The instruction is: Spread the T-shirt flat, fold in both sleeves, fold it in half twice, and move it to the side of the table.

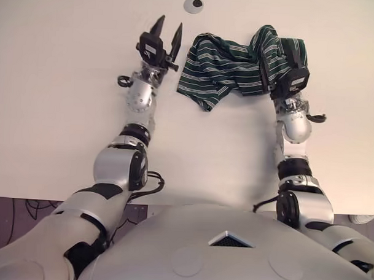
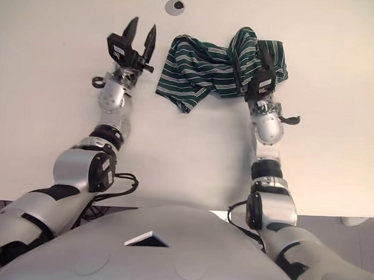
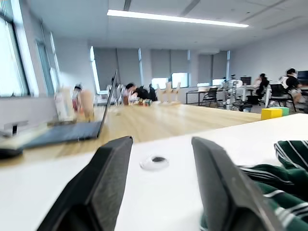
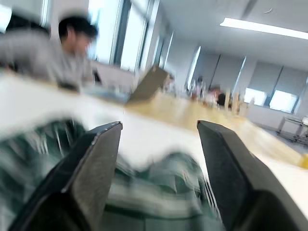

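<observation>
A dark green T-shirt (image 1: 223, 67) with thin white stripes lies crumpled on the white table (image 1: 58, 123), far from me and right of centre. My left gripper (image 1: 169, 22) stands open just left of the shirt's edge, fingers pointing away from me and holding nothing. The left wrist view has the T-shirt (image 3: 284, 183) beside one finger (image 3: 226, 187). My right gripper (image 1: 280, 48) rests over the bunched right part of the shirt. In the right wrist view that gripper (image 4: 160, 126) is open, with striped cloth (image 4: 163, 192) lying between and below the fingers.
A round cable grommet (image 1: 193, 4) sits in the table just beyond the left gripper and the shirt. Bare tabletop stretches to the left, the right and toward the near edge (image 1: 221, 206). Desks and a laptop (image 3: 72, 130) stand in the room behind.
</observation>
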`<act>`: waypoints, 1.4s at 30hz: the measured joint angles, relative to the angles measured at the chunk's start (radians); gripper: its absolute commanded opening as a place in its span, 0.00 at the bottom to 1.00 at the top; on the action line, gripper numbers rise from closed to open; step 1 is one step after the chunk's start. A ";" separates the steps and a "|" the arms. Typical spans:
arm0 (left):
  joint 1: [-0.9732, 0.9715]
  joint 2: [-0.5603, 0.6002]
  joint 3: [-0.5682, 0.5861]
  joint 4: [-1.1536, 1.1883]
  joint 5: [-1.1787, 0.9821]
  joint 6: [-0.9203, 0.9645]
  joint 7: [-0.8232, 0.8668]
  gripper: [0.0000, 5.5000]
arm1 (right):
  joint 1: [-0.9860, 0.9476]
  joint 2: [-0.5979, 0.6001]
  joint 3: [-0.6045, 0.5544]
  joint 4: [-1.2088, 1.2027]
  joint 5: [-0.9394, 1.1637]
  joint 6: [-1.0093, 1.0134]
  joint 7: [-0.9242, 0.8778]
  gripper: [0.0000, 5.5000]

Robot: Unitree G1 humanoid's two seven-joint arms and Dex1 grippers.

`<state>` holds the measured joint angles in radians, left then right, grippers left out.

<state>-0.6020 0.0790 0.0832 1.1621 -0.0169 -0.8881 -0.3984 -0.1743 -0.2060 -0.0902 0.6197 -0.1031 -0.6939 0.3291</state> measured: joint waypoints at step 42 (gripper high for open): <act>-0.310 0.052 -0.156 0.163 0.126 0.708 -0.279 0.04 | 0.093 -0.157 0.180 -0.514 -0.089 0.579 0.088 0.53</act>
<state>-0.9118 0.1305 -0.0726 1.3251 0.1087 -0.1797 -0.6775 -0.0817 -0.3633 0.0894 0.1059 -0.1920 -0.1144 0.4173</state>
